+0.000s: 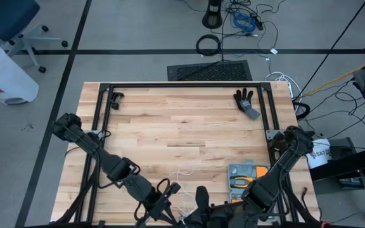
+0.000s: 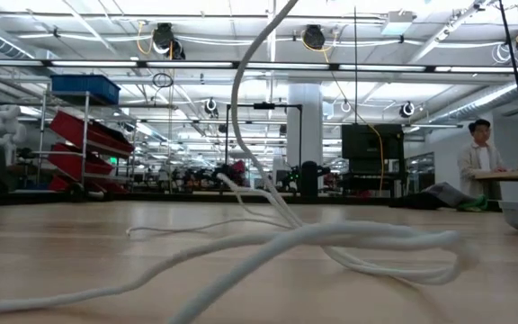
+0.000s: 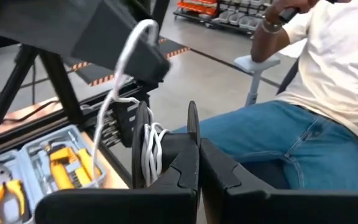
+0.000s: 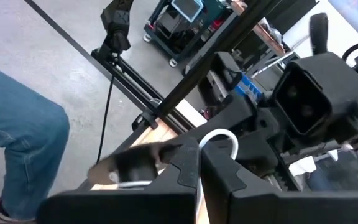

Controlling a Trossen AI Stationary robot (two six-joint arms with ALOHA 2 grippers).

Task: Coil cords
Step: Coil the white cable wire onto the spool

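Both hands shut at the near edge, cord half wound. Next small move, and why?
Probably one more wrap: the right hand carries the white cord around the reel held by the left hand, since loose cord lies on the table.

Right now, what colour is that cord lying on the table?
White. The cord shows best in the low view, lying loosely across the wooden table.

Legible text is confined to one item: a white bucket (image 1: pixel 320 154) on the floor just beside the table's right edge carries dark lettering, of which only the fragment "SAT" can be made out in the high view; the rest is cut off by the right arm. A red-marked label on the white bin (image 1: pixel 2 73) at upper left is unreadable
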